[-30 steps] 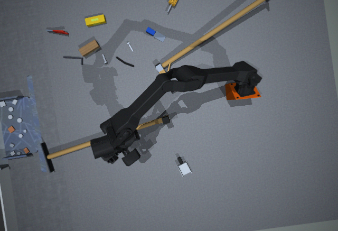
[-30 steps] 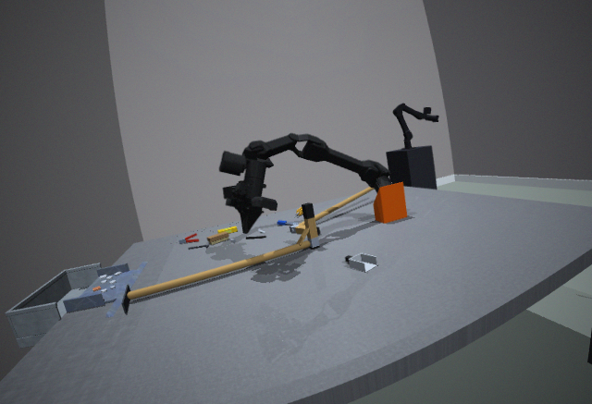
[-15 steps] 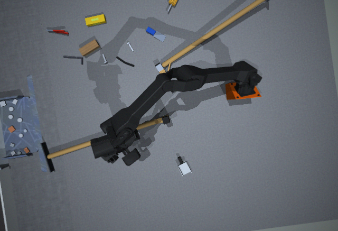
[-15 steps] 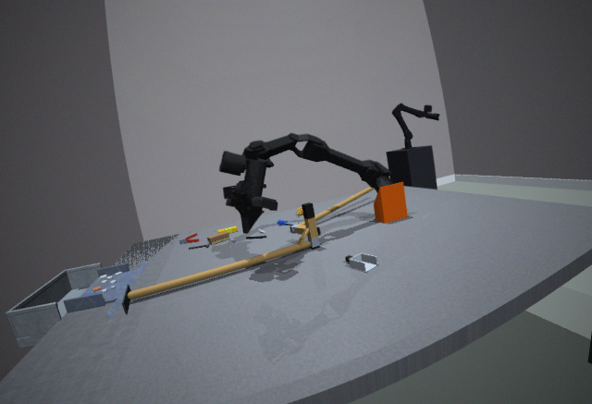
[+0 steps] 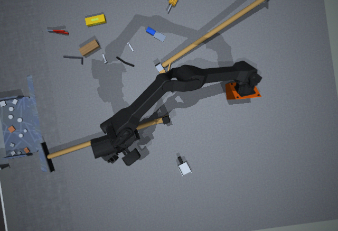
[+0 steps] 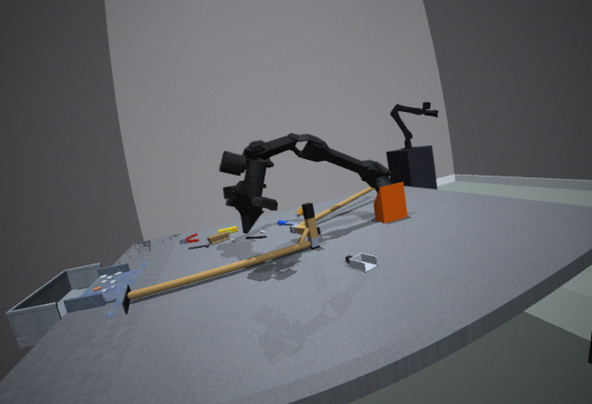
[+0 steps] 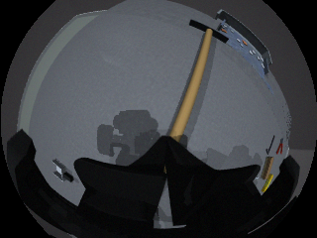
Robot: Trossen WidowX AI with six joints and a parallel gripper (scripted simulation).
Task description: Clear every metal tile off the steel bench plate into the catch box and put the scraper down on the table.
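The long wooden scraper (image 5: 71, 148) (image 6: 201, 275) (image 7: 192, 86) lies flat on the table, its black blade (image 5: 47, 157) (image 6: 126, 299) (image 7: 208, 27) at the near edge of the steel bench plate (image 5: 31, 119) (image 6: 133, 270). Several white tiles (image 5: 19, 119) (image 6: 107, 281) and orange tiles (image 5: 11, 128) (image 6: 96, 287) lie on the plate. The grey catch box (image 6: 33, 315) stands at the plate's far end. My gripper (image 6: 247, 228) (image 7: 165, 141) is shut and empty, pointing down, well above the middle of the scraper's shaft. The scraper's upright black grip (image 5: 165, 119) (image 6: 308, 211) stands free.
A second long wooden pole tool (image 5: 218, 29) (image 6: 334, 208) lies diagonally behind the arm. A yellow block (image 5: 94, 20), a wood block (image 5: 88, 47), red pliers (image 5: 57, 31) and small tools lie at the back. A small white scoop (image 5: 184, 167) (image 6: 362, 262) lies in front. The arm stands on an orange base (image 5: 243, 92) (image 6: 389, 201).
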